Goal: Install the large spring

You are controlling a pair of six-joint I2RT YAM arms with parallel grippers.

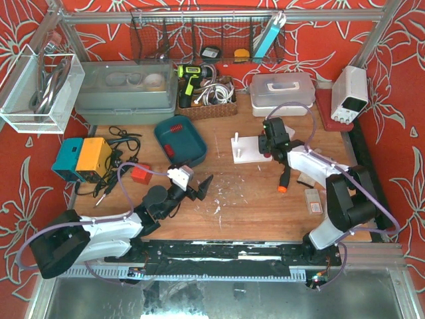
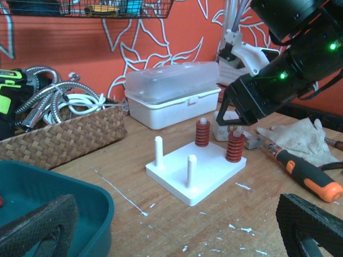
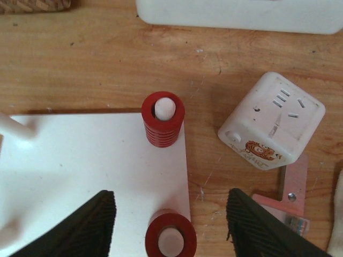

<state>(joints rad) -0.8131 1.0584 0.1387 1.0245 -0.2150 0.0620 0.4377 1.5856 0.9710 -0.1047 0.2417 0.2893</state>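
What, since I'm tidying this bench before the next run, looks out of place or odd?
Nothing looks damaged. White flecks litter the wood near the peg plate, and a white cube socket sits skewed beside it. The far red spring and the near red spring stand straight on their pegs.

The wooden desk (image 1: pixel 249 199) is enclosed by red walls (image 1: pixel 16 173) printed with white flowers; a wire rack (image 1: pixel 166 36) is hung along the far rail (image 1: pixel 319 14).

Two red springs (image 2: pixel 202 133) stand on the white base (image 2: pixel 206 176) — right claw (image 2: pixel 233 126) poised above one.
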